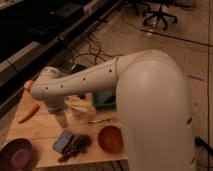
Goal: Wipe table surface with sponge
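One sponge (63,141), two bowls (110,138) — gripper (61,119) (over table (44,128))

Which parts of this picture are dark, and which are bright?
Camera view: dim, warm light overall; the shelves at upper left are nearly black; the white arm is brightest; the gripper, hanging over the table surface near the sponge, looks shaded under the arm.

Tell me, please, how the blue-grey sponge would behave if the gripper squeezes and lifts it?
Probably soft: the sponge looks a thick, foam-like block, so it may squash when pinched. Flat-sided and lying flat on the table surface, it should slide, not roll. The gripper hangs open just behind it.
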### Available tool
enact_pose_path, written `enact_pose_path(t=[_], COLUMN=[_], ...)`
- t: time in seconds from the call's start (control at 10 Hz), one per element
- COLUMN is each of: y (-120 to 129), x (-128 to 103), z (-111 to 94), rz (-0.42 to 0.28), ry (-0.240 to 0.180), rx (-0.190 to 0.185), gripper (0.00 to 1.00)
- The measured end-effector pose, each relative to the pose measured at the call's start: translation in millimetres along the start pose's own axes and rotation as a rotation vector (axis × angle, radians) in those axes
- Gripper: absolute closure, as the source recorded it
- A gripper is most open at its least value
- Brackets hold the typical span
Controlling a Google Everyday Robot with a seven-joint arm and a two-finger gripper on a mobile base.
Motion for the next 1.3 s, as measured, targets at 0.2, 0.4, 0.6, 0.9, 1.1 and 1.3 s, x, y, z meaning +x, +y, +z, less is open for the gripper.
enact_pose_path(t=[0.2, 0.4, 0.6, 0.9, 1.1, 1.3], y=[1.4, 1.6, -2.2, -7.7, -6.4, 7.2], x=[-2.9, -9.0, -23.0, -41.3, -52.2, -53.4], z=[19.9, 33.6, 37.3, 55.8, 67.5, 74.5], rz=[-0.035, -0.064, -0.111, -0.177, -0.208, -0.195], ry=[-0.069, -0.102, -0.098, -0.097, -0.094, -0.070], rx=[-0.048, -0.070, -0.091, -0.123, -0.139, -0.154], gripper=[0.20, 0.20, 0.20, 0.20, 0.20, 0.20])
